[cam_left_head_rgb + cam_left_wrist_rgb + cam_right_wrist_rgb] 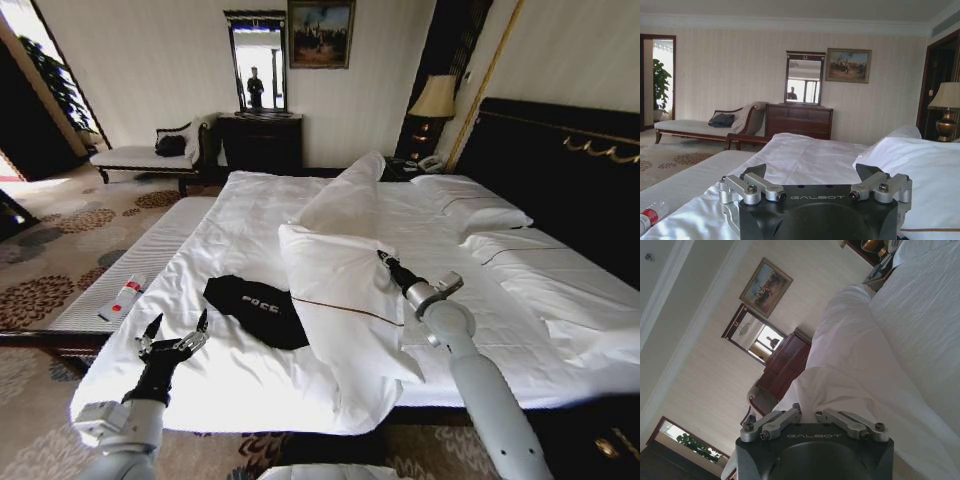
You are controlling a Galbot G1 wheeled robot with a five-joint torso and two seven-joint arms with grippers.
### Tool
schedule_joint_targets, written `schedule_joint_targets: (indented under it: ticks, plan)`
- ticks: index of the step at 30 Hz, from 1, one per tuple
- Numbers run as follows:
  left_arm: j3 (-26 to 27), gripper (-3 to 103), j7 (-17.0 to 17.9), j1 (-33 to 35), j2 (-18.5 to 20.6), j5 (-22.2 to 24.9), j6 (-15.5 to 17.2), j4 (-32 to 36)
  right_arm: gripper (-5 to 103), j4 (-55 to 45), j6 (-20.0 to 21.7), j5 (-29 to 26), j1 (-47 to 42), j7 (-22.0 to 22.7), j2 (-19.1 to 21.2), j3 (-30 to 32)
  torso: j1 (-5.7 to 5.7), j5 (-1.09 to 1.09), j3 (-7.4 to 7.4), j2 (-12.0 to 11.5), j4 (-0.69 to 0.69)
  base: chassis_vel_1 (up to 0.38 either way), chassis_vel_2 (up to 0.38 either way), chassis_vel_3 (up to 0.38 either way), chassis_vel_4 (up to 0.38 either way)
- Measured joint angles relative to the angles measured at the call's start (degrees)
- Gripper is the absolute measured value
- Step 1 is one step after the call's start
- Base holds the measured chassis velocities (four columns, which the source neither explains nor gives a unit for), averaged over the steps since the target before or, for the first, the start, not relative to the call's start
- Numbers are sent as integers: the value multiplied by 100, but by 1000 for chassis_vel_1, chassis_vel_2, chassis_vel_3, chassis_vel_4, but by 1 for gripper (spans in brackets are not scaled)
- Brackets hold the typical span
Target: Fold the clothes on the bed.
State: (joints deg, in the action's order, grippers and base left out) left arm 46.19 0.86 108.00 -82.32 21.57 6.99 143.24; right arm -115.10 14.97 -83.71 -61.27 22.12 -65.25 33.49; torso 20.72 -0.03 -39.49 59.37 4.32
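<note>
The black T-shirt (256, 308) lies crumpled in a heap on the white duvet near the foot of the bed (240, 215); its white chest lettering is creased, and only part of it can be read in the head view. A bunched-up fold of the white duvet (345, 300) with a thin dark trim line lies just beside the shirt, on the robot's right of it, and its edge appears to touch or slightly overlap the fabric; which of the two cannot be settled. The left pincer (176, 325) hovers above the near edge of the duvet, close to the shirt but clear of it, its two fingers spread wide and holding nothing; the left wrist view confirms the wide gap between the fingertips (755, 171), with bare duvet beyond. The right pincer (383, 258) is at the duvet's folded-over edge, its tips at or against the white cloth. In the right wrist view the right pincer (806, 407) shows its fingers drawn close together against a fold of white cloth; whether cloth is actually pinched between them cannot be made out. A small white-and-red bottle (121, 298) lies on the long cushioned counter (150, 255) at the foot of the bed, and is cut off at the frame edge in the left wrist view.
</note>
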Motion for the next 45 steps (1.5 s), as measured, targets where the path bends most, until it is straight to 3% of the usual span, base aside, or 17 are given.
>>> schedule_joint_targets:
  ticks: [8, 33, 38, 41, 45]
  plan:
    - [4, 100, 1, 18, 6, 34, -52, 0, 3, -588, -186, 159, -752, -65, -227, 894, 0, 0, 0, 0, 1, 0, 0, 0, 0]
    - [-199, 100, 14, -516, 182, 375, 15, 0, 3, -1038, -489, 131, -2427, 194, -697, 3652, 0, 0, 0, 0, 2, 0, 0, 0, 0]
    - [-270, 100, 16, -634, 265, 429, 23, 0, 3, -1115, -504, 190, -2668, 222, -827, 3949, 0, 0, 0, 0, 4, 0, 0, 0, 0]
    - [-263, 100, 22, -711, 348, 510, 31, 0, 3, -1188, -523, 243, -2791, 232, -989, 4106, 0, 0, -1, 1, -2, 0, 0, 0, 0]
    - [-248, 100, 31, -815, 502, 646, 43, 1, 3, -1303, -601, 277, -3013, 281, -1243, 4271, 0, -1, -1, 0, 2, 0, 0, 0, 0]
